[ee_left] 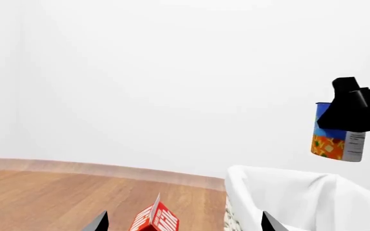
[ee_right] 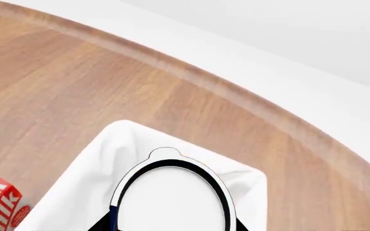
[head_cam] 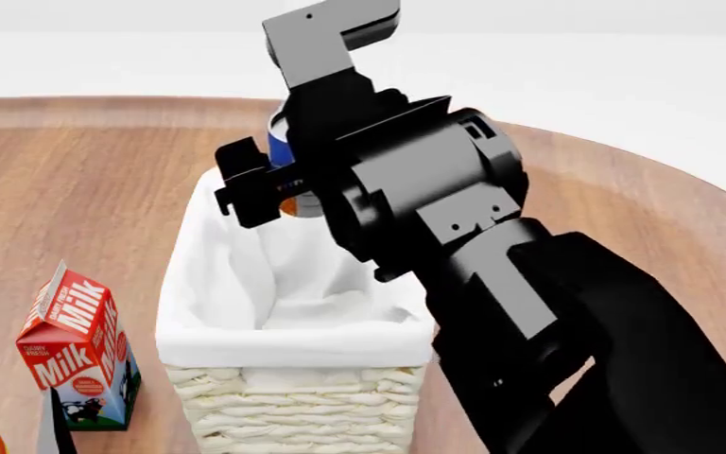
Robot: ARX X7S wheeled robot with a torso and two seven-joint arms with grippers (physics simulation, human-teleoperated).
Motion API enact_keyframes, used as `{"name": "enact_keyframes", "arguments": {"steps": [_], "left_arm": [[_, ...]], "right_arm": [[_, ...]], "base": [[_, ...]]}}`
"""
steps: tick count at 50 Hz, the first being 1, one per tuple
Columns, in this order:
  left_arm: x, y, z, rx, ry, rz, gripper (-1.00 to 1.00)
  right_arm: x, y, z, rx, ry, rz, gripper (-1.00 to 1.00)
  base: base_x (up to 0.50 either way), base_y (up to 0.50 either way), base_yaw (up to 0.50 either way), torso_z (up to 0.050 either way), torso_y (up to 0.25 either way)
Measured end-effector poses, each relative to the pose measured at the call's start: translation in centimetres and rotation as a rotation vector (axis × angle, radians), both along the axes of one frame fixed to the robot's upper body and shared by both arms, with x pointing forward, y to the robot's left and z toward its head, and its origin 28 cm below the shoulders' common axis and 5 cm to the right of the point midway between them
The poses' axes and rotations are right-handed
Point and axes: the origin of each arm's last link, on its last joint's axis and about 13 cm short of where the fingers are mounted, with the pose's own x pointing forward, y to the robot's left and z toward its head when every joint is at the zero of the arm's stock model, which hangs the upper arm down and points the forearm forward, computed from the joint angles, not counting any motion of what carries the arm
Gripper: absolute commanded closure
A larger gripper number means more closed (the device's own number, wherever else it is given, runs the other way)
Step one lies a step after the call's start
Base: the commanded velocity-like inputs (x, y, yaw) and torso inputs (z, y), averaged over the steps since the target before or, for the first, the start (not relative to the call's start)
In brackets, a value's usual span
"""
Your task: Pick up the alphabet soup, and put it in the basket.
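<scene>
My right claw (ee_left: 346, 113) grips the blue-and-orange alphabet soup can (ee_left: 336, 139) above the cream wicker basket (head_cam: 290, 397); I lower centred, then release

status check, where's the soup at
Right pincer shut on soup, held above basket. Left pincer open, idle. Nothing in the way; milk sits beside basket.

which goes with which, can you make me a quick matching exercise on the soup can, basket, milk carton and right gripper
Things:
1. soup can
2. basket
3. milk carton
4. right gripper

States:
a. standing on the table beside the basket
b. shut on the can
c. held in the air above the basket
d. lined with white cloth

Pairs: 1-c, 2-d, 3-a, 4-b
</scene>
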Motion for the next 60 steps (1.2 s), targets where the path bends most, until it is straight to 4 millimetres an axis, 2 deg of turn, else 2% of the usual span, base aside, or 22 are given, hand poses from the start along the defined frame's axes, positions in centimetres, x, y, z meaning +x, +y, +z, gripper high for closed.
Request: {"name": "enact_keyframes", "arguments": {"steps": [60], "left_arm": [[0.0, -0.2, 0.0, 0.038, -0.009, -0.005, -1.00]], "right_arm": [[-0.3, 0.3, -3.3, -0.026, 0.052, -0.001, 1.00]], "base": [[0.00, 0.00, 0.00, 0.000, 0.001]]}}
